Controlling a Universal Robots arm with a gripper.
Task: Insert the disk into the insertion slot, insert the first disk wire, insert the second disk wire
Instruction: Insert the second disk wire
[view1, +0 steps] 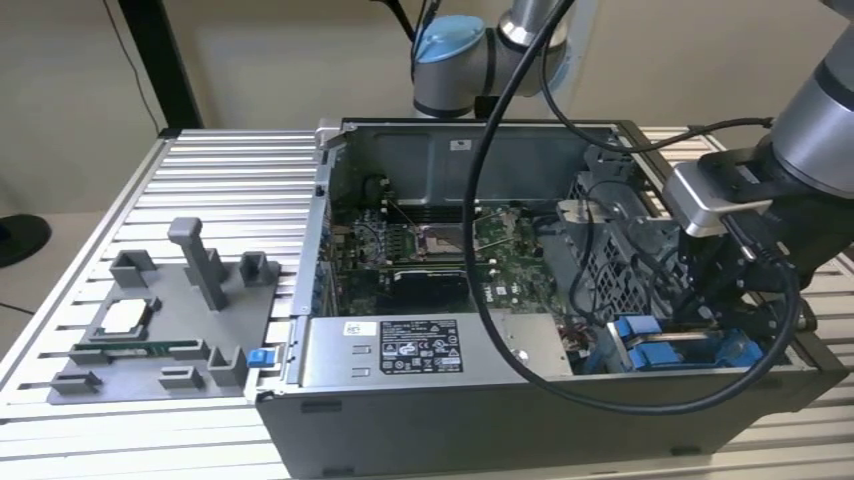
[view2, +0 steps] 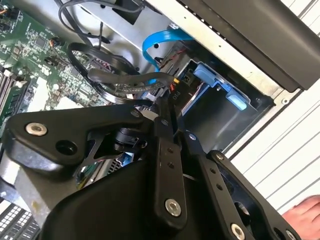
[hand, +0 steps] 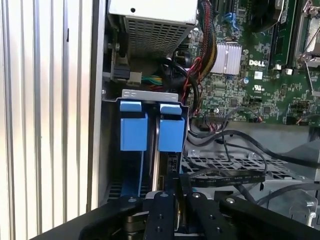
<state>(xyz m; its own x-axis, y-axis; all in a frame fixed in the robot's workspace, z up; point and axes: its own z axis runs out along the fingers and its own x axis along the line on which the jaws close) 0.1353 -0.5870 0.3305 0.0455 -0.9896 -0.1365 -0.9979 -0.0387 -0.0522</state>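
Observation:
The insertion slot (view1: 667, 345) is the grey metal bay at the near corner of the open computer case, on the exterior view's right. Two blue plastic tabs (hand: 133, 131) stand side by side in it, and the disk body is mostly hidden between the rails. In both wrist views my gripper (hand: 177, 189) hangs just over the bay. Its fingers (view2: 164, 150) are shut on a small black wire connector (view2: 168, 95) with a flat black cable (view2: 120, 77) trailing from it. The bay's blue tab (view2: 220, 82) lies right beside the connector. In the exterior view the gripper (view1: 707, 300) reaches down into that corner.
The grey power-supply box (view1: 400, 350) fills the case's near side, with the green motherboard (view1: 427, 250) behind it. A light blue cable (view2: 160, 42) loops near the bay. A grey fixture tray (view1: 160, 310) lies on the slatted table. A person's hand (view2: 306, 215) shows beside the case.

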